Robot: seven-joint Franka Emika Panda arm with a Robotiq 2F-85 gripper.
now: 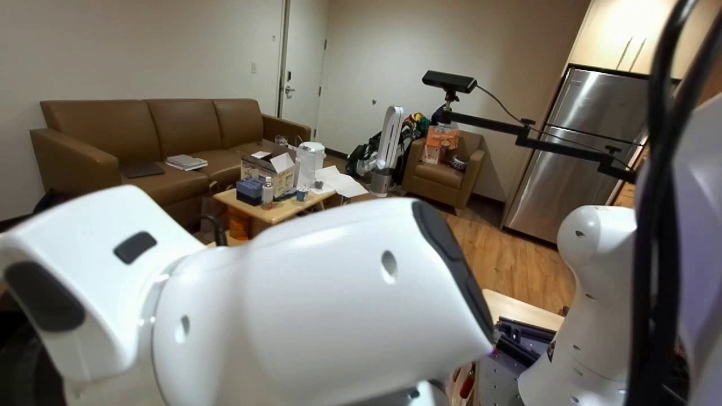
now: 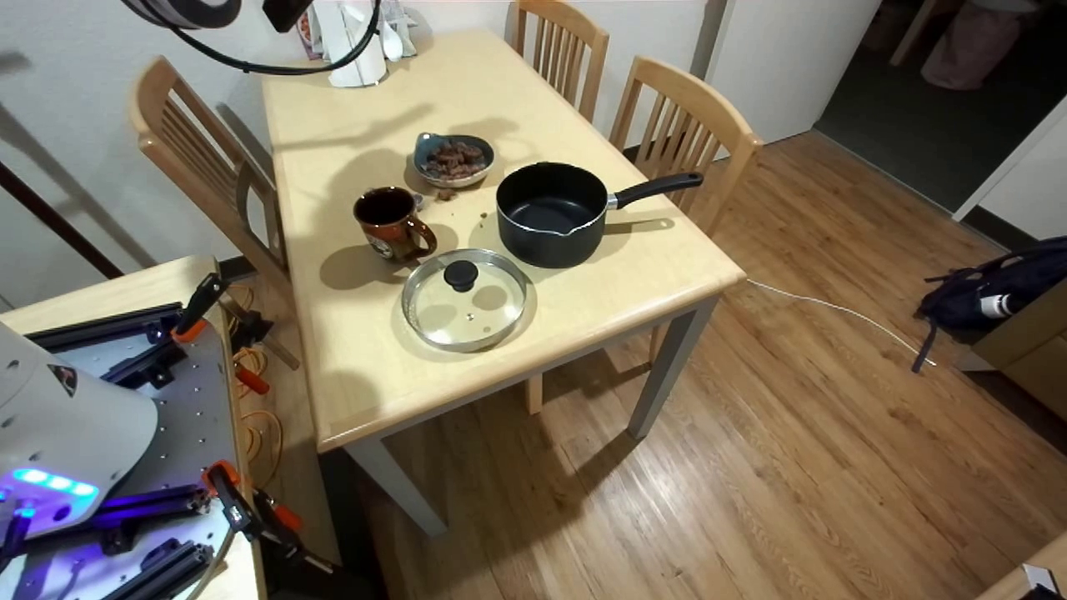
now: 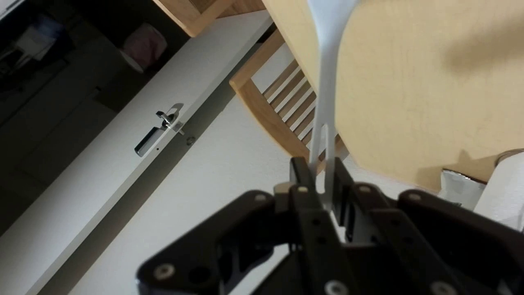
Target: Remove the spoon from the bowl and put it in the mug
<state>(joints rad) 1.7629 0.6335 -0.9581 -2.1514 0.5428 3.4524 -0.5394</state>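
In the wrist view my gripper [image 3: 322, 170] is shut on the split handle of a white spoon [image 3: 326, 82]; the spoon's far end runs out of the frame. In an exterior view a white spoon end [image 2: 391, 42] hangs at the top edge, in front of the paper roll; the gripper itself does not show clearly there. The brown, dark-glazed mug [image 2: 386, 229] stands upright at the table's left side, handle to the right. The small blue-grey bowl [image 2: 428, 148] behind it holds brown pieces; no spoon shows in it.
A black saucepan [image 2: 552, 237] with a long handle stands right of the mug. A glass lid [image 2: 463, 321] with a black knob lies in front of both. A paper roll [image 2: 358, 62] stands at the table's far end. Chairs [image 2: 688, 108] flank the table.
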